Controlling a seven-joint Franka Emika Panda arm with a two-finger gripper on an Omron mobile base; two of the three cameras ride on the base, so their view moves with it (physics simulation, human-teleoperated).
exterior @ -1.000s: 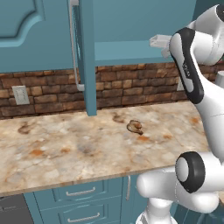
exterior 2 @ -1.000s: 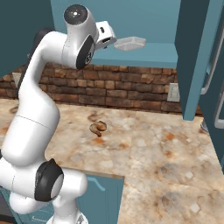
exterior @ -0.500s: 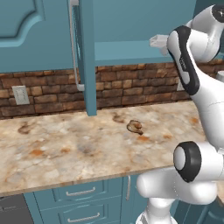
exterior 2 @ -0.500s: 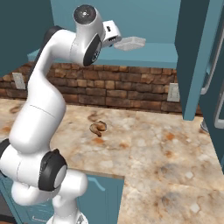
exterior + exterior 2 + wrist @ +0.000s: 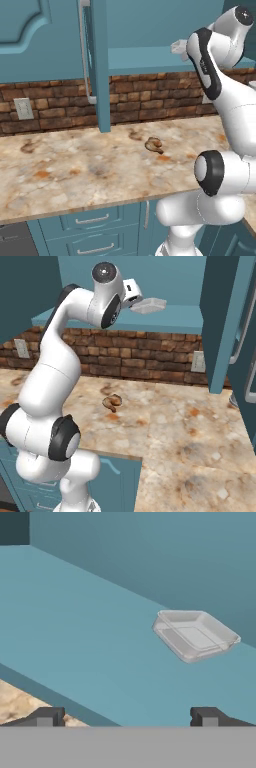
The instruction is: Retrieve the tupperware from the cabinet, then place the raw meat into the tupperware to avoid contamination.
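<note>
On the cabinet (image 5: 150, 321) shelf sits the tupperware (image 5: 195, 635), just ahead of the gripper (image 5: 127, 716), fingers spread and empty; meat (image 5: 112, 402) lies on the counter (image 5: 200, 441) below.

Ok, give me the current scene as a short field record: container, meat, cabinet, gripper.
tupperware: on the cabinet shelf, upright, empty
raw meat: on the marble counter below the shelf, near the brick backsplash
cabinet doors: open, handles visible
gripper: open, at shelf height, facing the tupperware, not touching it
task status: tupperware not yet grasped; meat untouched
</note>
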